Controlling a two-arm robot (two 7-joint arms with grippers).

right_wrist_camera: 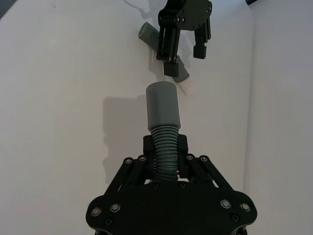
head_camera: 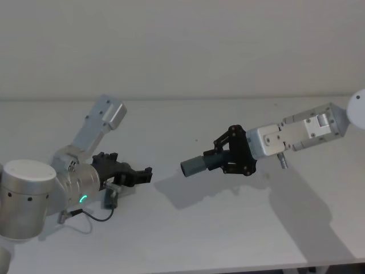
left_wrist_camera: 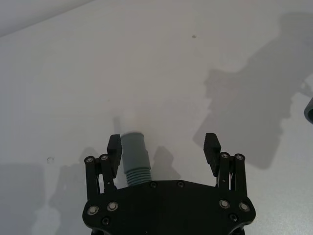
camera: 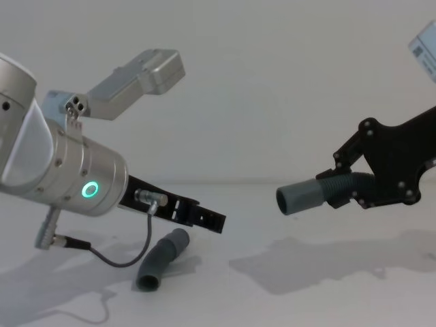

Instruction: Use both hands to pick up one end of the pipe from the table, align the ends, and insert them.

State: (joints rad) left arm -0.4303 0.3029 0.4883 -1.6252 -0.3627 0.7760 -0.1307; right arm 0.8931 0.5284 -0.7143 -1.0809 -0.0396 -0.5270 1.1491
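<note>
White matte table [head_camera: 228, 240] against plain pale wall [head_camera: 171, 45]

Matte black all over the left gripper [camera: 214, 221], and the same black on the right gripper [head_camera: 218, 158], speckled with small silver screw heads [right_wrist_camera: 225, 203]. The left wrist [camera: 75, 174] gleams brushed silver, its ring light [camera: 89, 189] glowing green. The ribbed pipe piece [camera: 303, 195] shows dark grey, fine ridges banding its neck, collar plain. The 2nd pipe piece [camera: 161, 259] is dark grey too. The table [head_camera: 188, 234] is plain, unmarked white.
</note>
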